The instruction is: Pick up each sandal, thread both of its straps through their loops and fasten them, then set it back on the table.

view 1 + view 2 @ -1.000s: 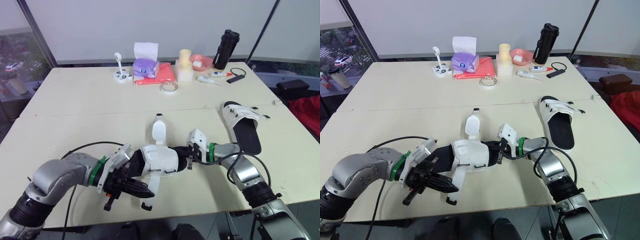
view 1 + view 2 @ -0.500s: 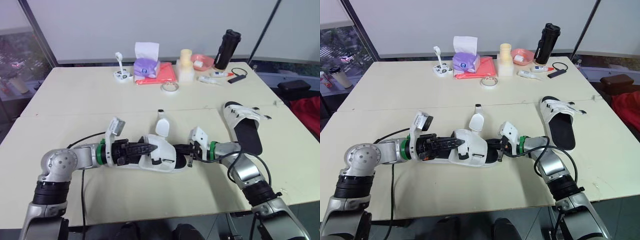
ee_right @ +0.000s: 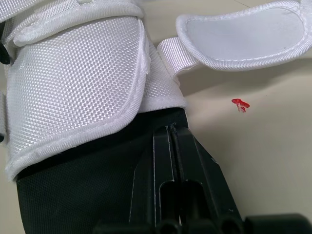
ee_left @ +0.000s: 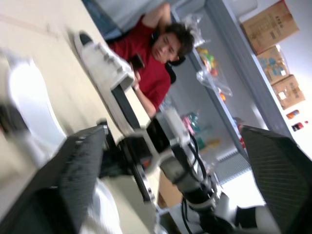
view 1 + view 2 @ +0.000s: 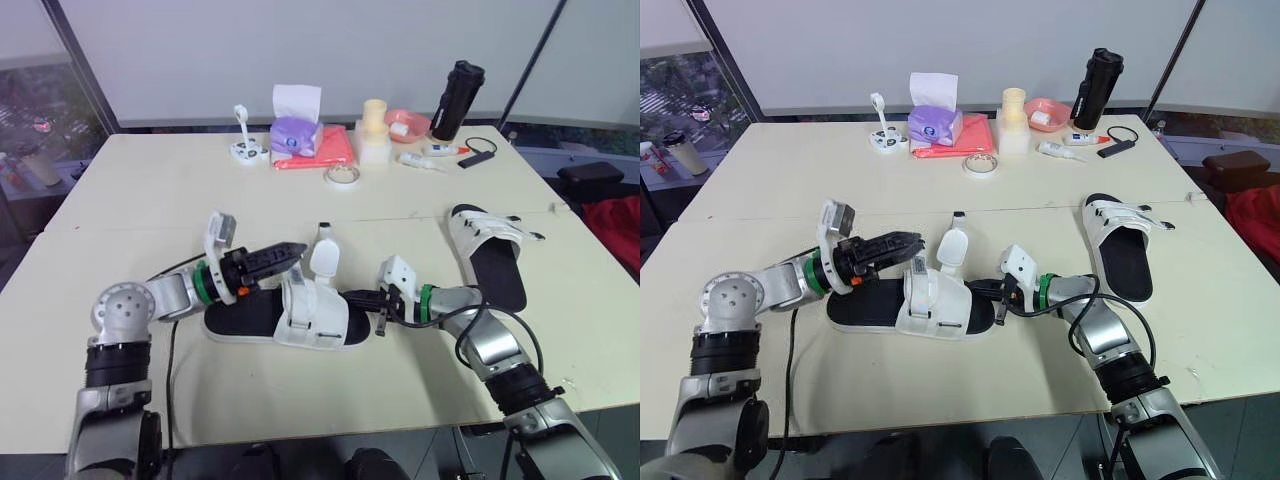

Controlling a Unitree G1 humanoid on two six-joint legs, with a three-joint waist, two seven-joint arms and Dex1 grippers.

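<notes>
Black-soled sandal with white woven straps point(image 5: 285, 318), lying flat on the cream bench point(image 5: 150, 190) at front centre. The right hand point(image 5: 372, 303) meets the sandal at its end on the robot's right. Its two black fingers point(image 3: 161, 161) are pressed together with a hairline gap between them, and the tips lie on the black footbed just below the edge of the broad white strap point(image 3: 78, 83). Whether they grip anything cannot be told.

The left hand point(image 5: 290, 251) hangs above the opposite half of the sandal. Its fingers are spread wide, as the left wrist view shows, and are clear of the sole. The tips point toward the loose rounded white strap flap point(image 5: 322, 258), which stands up unfastened from the far side of the sandal. A small red mark point(image 3: 240, 104) lies on the bench surface near that flap.

The second black-and-white sandal point(image 5: 490, 252) rests sole-down on the bench, well apart on the robot's right.

Along the far edge of the bench stand a small white stand point(image 5: 241, 140), a purple tissue box with a white tissue point(image 5: 293, 128) on a coral-red flat sheet point(image 5: 325, 150), a roll of tape point(image 5: 342, 177), a cream cylinder on a block point(image 5: 372, 130), a pink bowl point(image 5: 407, 123), a white tube point(image 5: 420, 160), a tall black bottle point(image 5: 452, 86) and a black cable point(image 5: 478, 150).

A person in a red shirt point(image 4: 151, 63) sits beyond the bench in the left wrist view.
</notes>
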